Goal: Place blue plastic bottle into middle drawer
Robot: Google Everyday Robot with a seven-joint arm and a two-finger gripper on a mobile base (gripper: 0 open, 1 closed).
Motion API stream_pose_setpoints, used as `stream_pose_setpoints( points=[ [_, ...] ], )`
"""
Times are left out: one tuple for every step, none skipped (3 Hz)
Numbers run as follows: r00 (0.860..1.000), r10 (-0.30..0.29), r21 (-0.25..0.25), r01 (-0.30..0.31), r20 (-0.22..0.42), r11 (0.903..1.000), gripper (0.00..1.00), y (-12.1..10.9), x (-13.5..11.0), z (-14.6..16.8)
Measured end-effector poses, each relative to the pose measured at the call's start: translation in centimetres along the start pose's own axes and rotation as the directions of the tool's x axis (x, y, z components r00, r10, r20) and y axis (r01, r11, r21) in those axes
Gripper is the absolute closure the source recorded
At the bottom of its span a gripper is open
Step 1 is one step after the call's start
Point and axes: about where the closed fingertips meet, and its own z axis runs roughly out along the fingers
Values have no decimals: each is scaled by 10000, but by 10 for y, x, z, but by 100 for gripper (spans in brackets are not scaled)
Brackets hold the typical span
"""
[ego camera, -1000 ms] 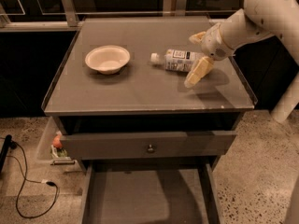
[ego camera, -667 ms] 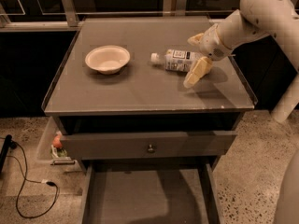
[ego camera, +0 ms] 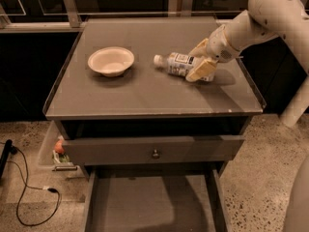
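The blue plastic bottle (ego camera: 177, 64) lies on its side on the cabinet top (ego camera: 145, 95), white cap pointing left toward the bowl. My gripper (ego camera: 199, 59) reaches in from the right and straddles the bottle's base end, one finger behind it and one finger (ego camera: 201, 70) in front, closing on it. The bottle still rests on the top. The middle drawer (ego camera: 145, 204) is pulled out below at the bottom of the view, and its flat gray floor is bare.
A white bowl (ego camera: 111, 61) sits on the left of the cabinet top. A gray drawer front with a round knob (ego camera: 155, 153) sits above the open drawer. A small white bin (ego camera: 50, 151) with items stands on the floor at left, near a black cable (ego camera: 29, 197).
The fingers have drawn together around the bottle's base end, and the gripper has shifted slightly left. The bottle has slid a little to the left.
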Motion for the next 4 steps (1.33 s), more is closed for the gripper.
stream_pose_setpoints(
  points=[
    [10000,0,-1,0,0,10000,65,0,0,0],
    [10000,0,-1,0,0,10000,88,0,0,0],
    [10000,-1,-1,1,1,10000,100,0,0,0],
    [9997,-187,173,184,176,9997,100,15,-1,-11]
  ],
)
